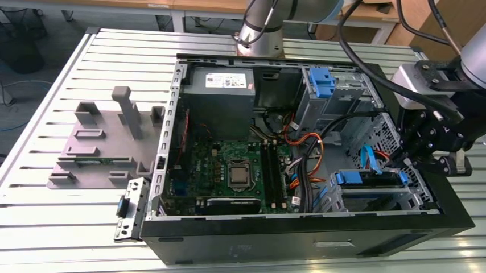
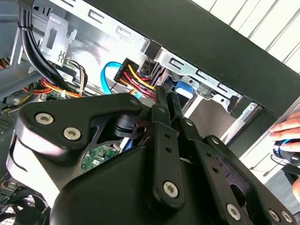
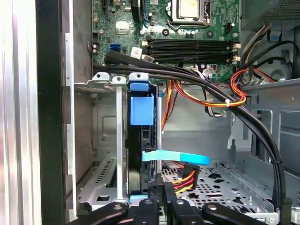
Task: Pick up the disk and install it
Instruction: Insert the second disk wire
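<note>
The disk (image 1: 369, 178), dark with a blue plastic carrier, sits on edge in the drive cage at the near right corner of the open computer case (image 1: 304, 239). In the first wrist view the disk (image 3: 140, 140) stands in its slot with a blue tab on its end, and a light-blue data cable (image 3: 178, 157) and red-yellow power wires run to its other end. My gripper (image 1: 410, 162) hovers over that end, beside the case's right wall. Its fingers (image 3: 161, 199) are pressed together, shut, with nothing visible between them. The second wrist view shows the fingertips (image 2: 165, 101) next to the wire plug.
Black cable bundles (image 3: 220, 93) cross the case above the cage. The motherboard (image 1: 231, 170) and grey power supply (image 1: 220, 85) fill the case's left half. Another blue bracket (image 1: 322, 82) sits at the far cage. A grey fixture (image 1: 106, 142) stands left of the case. A person's hand (image 2: 287, 131) is outside the case wall.
</note>
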